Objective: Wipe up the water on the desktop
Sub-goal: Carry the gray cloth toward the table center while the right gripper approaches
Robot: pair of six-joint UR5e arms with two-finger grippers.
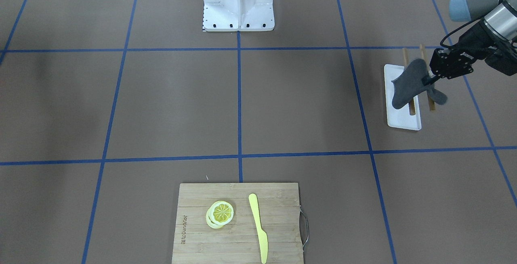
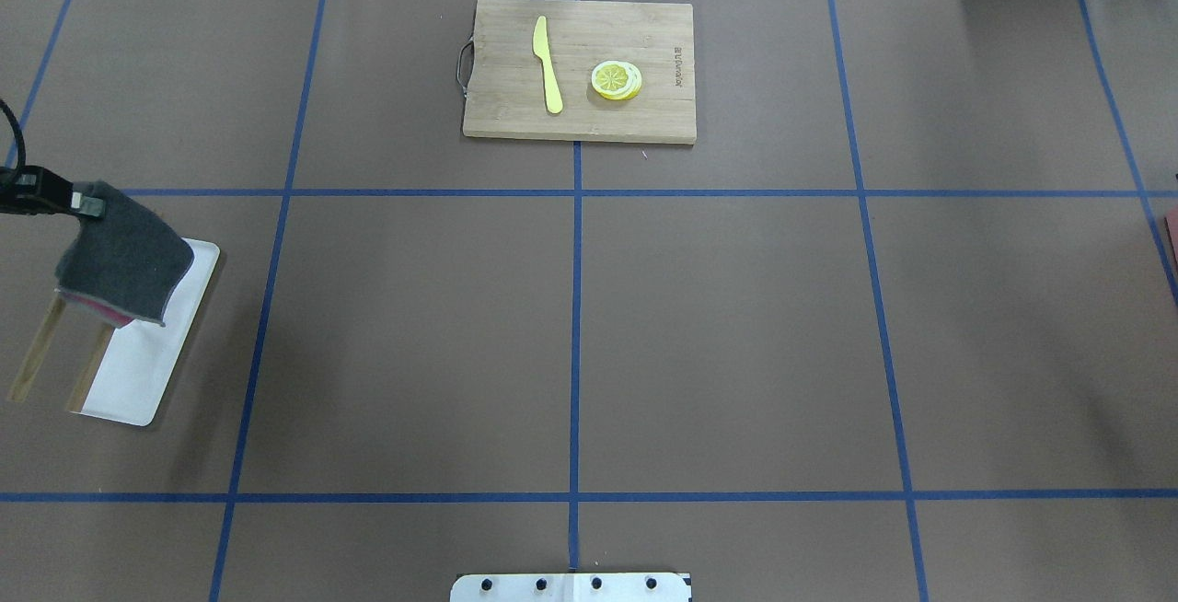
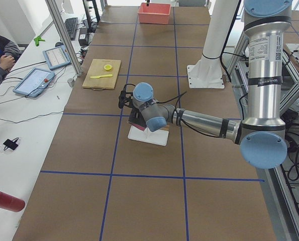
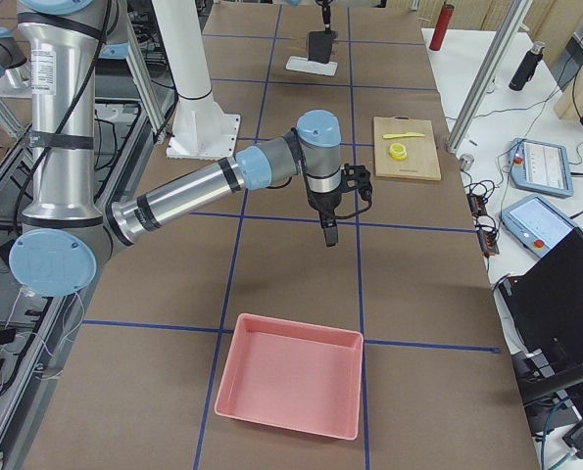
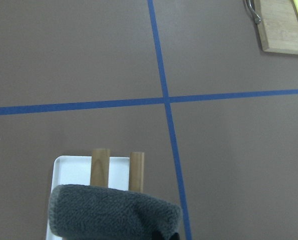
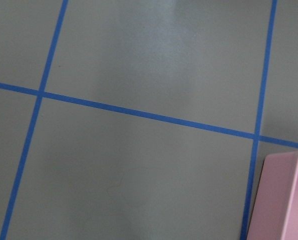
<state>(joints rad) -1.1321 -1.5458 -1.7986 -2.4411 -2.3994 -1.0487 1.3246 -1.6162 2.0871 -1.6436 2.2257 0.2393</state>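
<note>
The desktop [image 1: 299, 102] is a matte brown surface crossed by blue tape lines; no water shows on it in any view. My left gripper [image 1: 427, 80] is shut on a dark grey cloth [image 1: 408, 84] and holds it hanging above a white tray [image 1: 404, 122] with two wooden rails [image 1: 411, 107]. The cloth also shows in the overhead view [image 2: 124, 257] and at the bottom of the left wrist view [image 5: 113, 217]. My right gripper [image 4: 329, 235] hangs over bare desktop and shows only in the exterior right view, so I cannot tell whether it is open or shut.
A bamboo cutting board [image 1: 238, 223] with lemon slices [image 1: 220, 213] and a yellow knife [image 1: 258, 227] lies at the operators' side. A pink bin [image 4: 291, 387] sits at the robot's right end. The robot's white base [image 1: 238, 1] stands at the robot's edge.
</note>
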